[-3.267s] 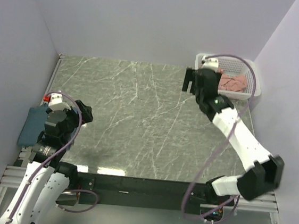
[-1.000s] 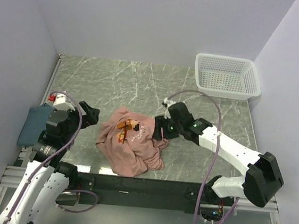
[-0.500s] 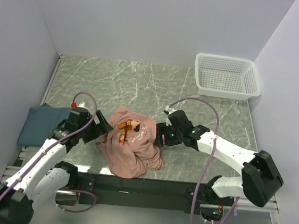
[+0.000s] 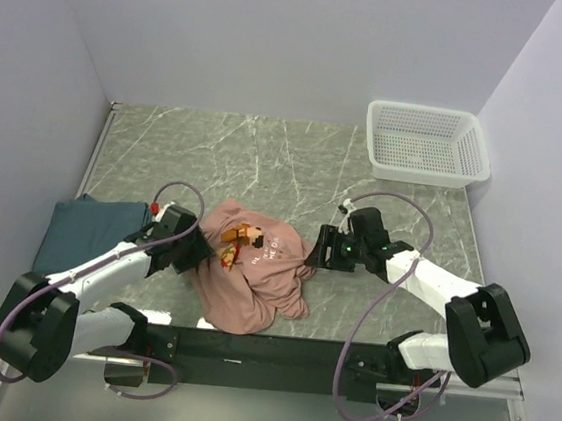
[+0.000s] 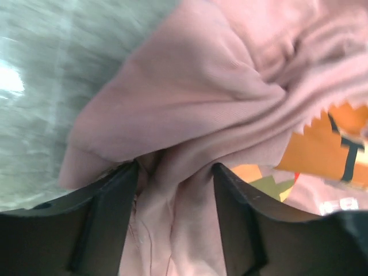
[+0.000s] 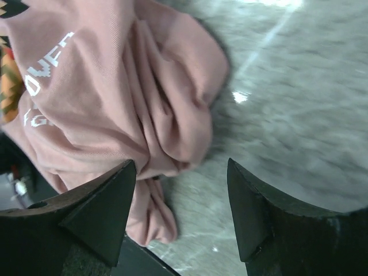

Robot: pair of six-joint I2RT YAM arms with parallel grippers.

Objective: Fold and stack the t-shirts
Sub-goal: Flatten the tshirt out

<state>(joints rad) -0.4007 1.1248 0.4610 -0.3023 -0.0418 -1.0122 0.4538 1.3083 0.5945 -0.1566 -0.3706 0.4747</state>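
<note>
the salmon-pink t-shirt [image 4: 253,288] lies crumpled in a heap at the lower middle of the overhead view, on the green marbled surface [image 4: 266,159] and close to its near edge. its front faces up, showing an orange graphic [image 4: 238,234] and a few lines of small white text [image 4: 276,253]. the left hand [image 4: 194,252] sits low at the heap's left edge. in its wrist view the two dark fingers [image 5: 109,218] stand spread, with a soft fold of the pink cloth lying in the gap between them and brushing the tip of the one on the left of the frame; the cloth does not look squeezed. the right hand [image 4: 319,250] is at the heap's right edge, facing the other hand across the shirt. its wrist view shows its fingers [image 6: 259,213] spread wide, the bunched edge of the shirt reaching into the left half of the gap and bare surface filling the rest, with nothing pinched. the dark teal-blue t-shirt [image 4: 72,234] lies flat at the far left of the overhead view, at the left edge of the surface, apart from the pink one; part of its outline is hidden by the left arm. the white mesh basket [image 4: 427,112] stands in the upper right corner of the surface, well apart from both shirts.
</note>
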